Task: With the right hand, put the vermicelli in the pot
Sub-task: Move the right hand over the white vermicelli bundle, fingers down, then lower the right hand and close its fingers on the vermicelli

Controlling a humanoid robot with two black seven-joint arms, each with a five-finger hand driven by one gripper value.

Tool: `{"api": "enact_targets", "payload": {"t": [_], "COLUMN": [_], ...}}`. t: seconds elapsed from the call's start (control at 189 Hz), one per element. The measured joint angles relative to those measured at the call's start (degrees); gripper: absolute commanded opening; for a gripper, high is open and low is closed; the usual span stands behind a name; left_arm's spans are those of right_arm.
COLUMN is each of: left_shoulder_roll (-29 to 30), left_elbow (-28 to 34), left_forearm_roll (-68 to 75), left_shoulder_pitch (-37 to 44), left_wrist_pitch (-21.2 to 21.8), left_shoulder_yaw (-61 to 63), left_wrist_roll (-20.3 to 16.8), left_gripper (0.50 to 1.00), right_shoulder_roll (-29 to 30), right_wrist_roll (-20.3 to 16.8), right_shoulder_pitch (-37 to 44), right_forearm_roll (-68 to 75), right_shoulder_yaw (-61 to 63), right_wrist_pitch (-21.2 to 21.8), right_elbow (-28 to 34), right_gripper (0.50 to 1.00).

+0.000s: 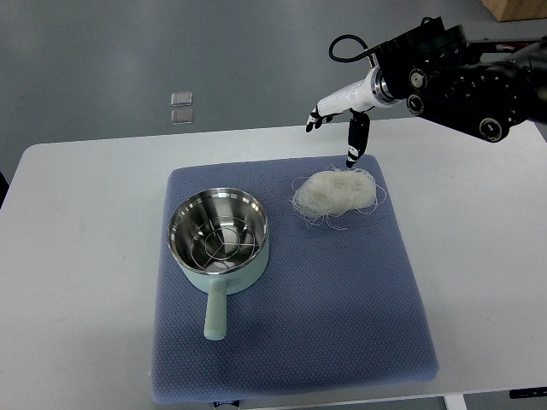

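White worktop carries a blue mat; the noodles lie just below the right robot hand, fingers spread and empty, with the pot to their left.

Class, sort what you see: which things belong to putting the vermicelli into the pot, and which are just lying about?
Belonging to the job:
vermicelli
pot
right hand

Just there:
blue mat
white table
two small clear squares on the floor

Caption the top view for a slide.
Right hand open above vermicelli on blue mat, beside pot with wire rack inside.
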Motion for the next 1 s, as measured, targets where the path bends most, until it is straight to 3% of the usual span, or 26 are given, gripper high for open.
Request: {"api": "enact_targets", "payload": {"t": [0.433,0.613,0.735,0.814,0.883,0.999], "left_shoulder_roll": [0.0,0.0,0.0,0.0,0.0,0.0], "left_elbow": [0.1,0.1,0.1,0.1,0.1,0.1], "left_forearm_roll": [0.0,-0.1,-0.1,-0.1,-0.1,-0.1], "left_shoulder_pitch": [0.0,0.0,0.0,0.0,0.0,0.0], "left_wrist_pitch": [0.1,0.1,0.1,0.1,0.1,0.1], "left_shoulder_yaw": [-0.1,-0.1,-0.1,-0.1,-0.1,-0.1], "left_wrist_roll": [0.0,0.0,0.0,0.0,0.0,0.0], "left_gripper": [1.0,1.0,1.0,1.0,1.0,1.0], "right_shoulder_roll": [4.7,6.2,6.7,6.9,7.0,7.0], "right_wrist_roll": [-0.4,-0.3,-0.2,-0.1,0.0,0.3], "right_shoulder_pitch": [-9.0,-11.7,-13.0,-13.6,-14.1,-14.3], "right_forearm_roll": [0.9,0.1,-0.6,-0.9,-1.3,-2.0], "right_shoulder_yaw": [0.5,0.2,-0.3,-0.4,-0.4,-0.4], "right_wrist_pitch": [-5.6,-7.7,-8.8,-9.0,-9.1,-9.1], "right_elbow": [-5.4,-7.8,-8.7,-9.3,-9.5,-9.5], "right_gripper": [0.919,0.895,0.795,0.668,0.5,0.5]}}
